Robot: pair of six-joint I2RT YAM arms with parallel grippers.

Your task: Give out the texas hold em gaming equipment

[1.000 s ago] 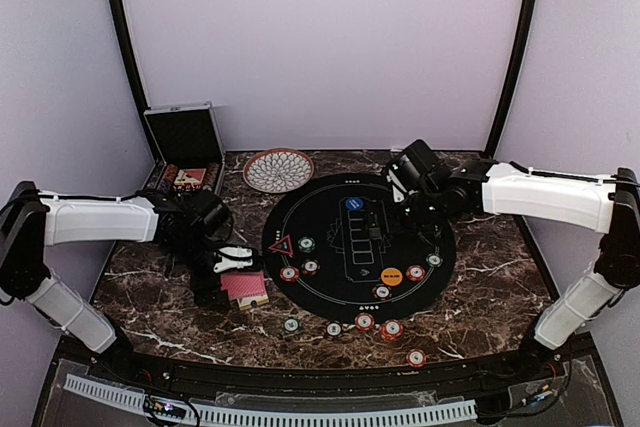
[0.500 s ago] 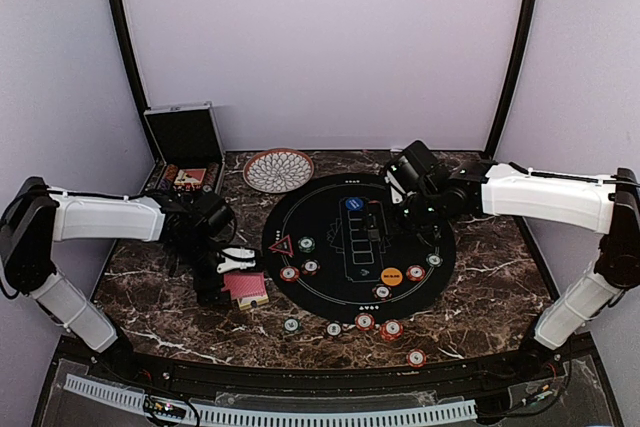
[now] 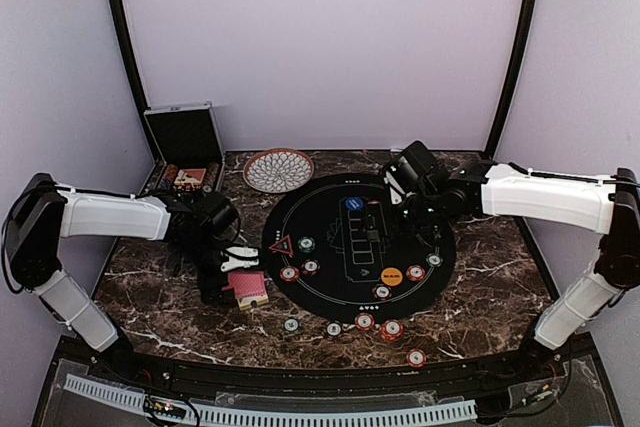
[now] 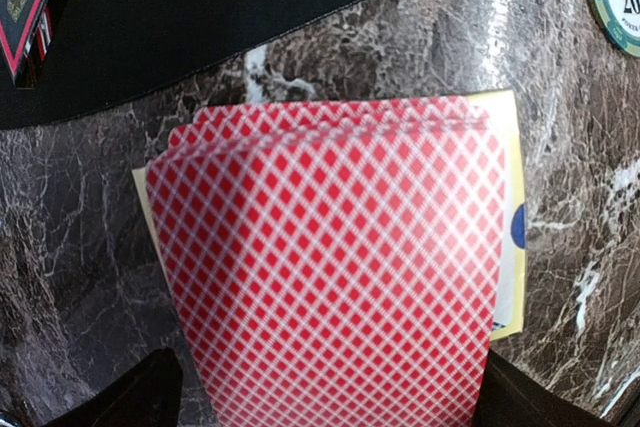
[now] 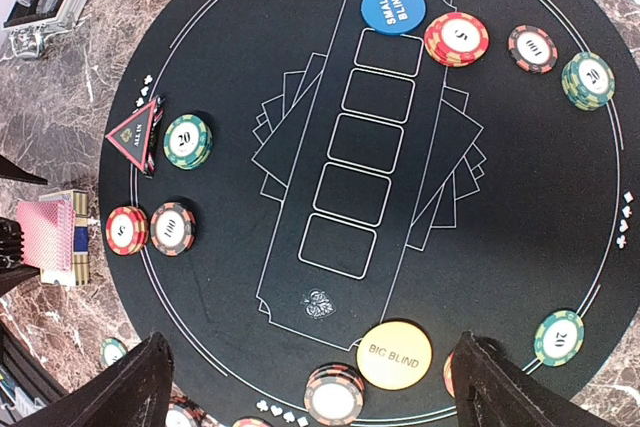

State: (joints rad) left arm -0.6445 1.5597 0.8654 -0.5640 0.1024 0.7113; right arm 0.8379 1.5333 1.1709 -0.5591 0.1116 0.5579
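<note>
Seen from overhead, a round black mat (image 3: 330, 209) is laid at the middle of the marbled tabletop (image 3: 480, 287). The deck of red-backed playing cards (image 4: 330, 267) is stacked on a yellow-edged box just off the mat's left edge. The left gripper (image 4: 330, 399) is hung low over that deck with its jaws spread wide, one on each side of the stack; no contact with the cards can be made out. The right gripper (image 5: 315, 389) is held above the mat's far right part, its jaws likewise wide apart and nothing between them.

On the mat, the blue button (image 5: 386, 9) is seen at the far rim and the orange button (image 5: 394, 355) near the front rim. The red triangle marker (image 5: 134, 131) is placed at the mat's left rim, just beside a green chip (image 5: 186, 140). Striped poker chips (image 3: 365, 321) are scattered on the mat's margin and on the tabletop in front of it. A patterned bowl (image 3: 278, 169) and an open case (image 3: 184, 147) are set beyond the mat's far left edge.
</note>
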